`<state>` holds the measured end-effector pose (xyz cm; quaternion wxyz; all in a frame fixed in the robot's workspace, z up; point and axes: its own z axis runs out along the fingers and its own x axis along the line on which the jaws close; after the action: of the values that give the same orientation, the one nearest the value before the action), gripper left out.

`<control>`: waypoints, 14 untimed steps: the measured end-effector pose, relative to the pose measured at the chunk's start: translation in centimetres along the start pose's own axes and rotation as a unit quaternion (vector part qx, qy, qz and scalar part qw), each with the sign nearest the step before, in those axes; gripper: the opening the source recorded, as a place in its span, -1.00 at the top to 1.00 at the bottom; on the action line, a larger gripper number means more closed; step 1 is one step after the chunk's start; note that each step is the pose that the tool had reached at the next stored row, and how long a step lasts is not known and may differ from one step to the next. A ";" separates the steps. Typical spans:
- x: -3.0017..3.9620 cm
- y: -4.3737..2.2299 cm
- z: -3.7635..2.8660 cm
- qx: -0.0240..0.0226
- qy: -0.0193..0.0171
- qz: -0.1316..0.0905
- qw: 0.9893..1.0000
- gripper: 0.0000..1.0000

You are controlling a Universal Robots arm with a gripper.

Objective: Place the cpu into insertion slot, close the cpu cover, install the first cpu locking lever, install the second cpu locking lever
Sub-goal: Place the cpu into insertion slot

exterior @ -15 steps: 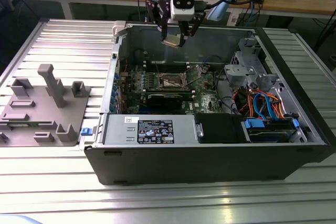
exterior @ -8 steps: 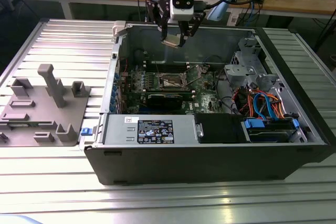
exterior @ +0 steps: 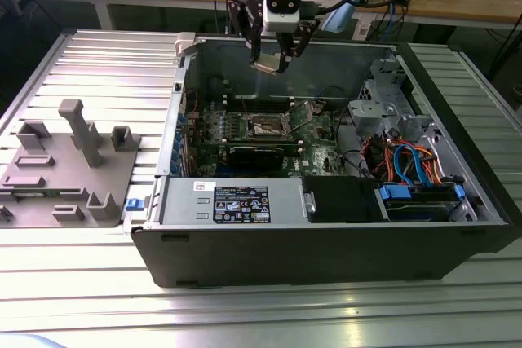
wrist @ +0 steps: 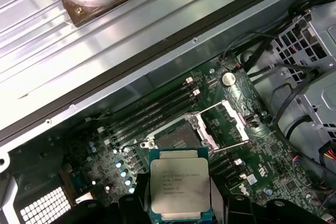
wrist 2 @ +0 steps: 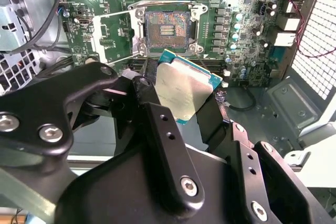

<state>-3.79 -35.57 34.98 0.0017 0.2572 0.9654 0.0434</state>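
Well, far off from the robot hand (exterior: pixel 276 53), on the exterior view's left, a grey plastic rack (exterior: pixel 69 165) sits on the ribbed table (exterior: pixel 98 299). Next comes the open computer box (exterior: pixel 326 242), and the hand hangs up above its back part. Its two fingers are clamped on the edges of the chip (exterior: pixel 267 65) (wrist 2: pixel 184 90) (wrist: pixel 180 190), a small flat square with a shiny grey top. The chip is up in the air, tilted, and touches nothing but the fingers. Down below the hand, on the green board (exterior: pixel 322 140), the socket (exterior: pixel 265 125) (wrist 2: pixel 169 25) (wrist: pixel 173 141) is bare, and its brown-gold middle shows. Just beside the socket, the metal frame (wrist 2: pixel 96 35) (wrist: pixel 237 120) is flipped open. Further from the hand, on the exterior view's right, blue and orange wires (exterior: pixel 412 160) lie in the box.
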 end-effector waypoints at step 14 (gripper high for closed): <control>0.00 0.00 0.01 0.000 -0.002 0.018 1.000 -0.10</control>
<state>-3.79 -35.57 34.96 0.0025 0.2747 0.9606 0.0434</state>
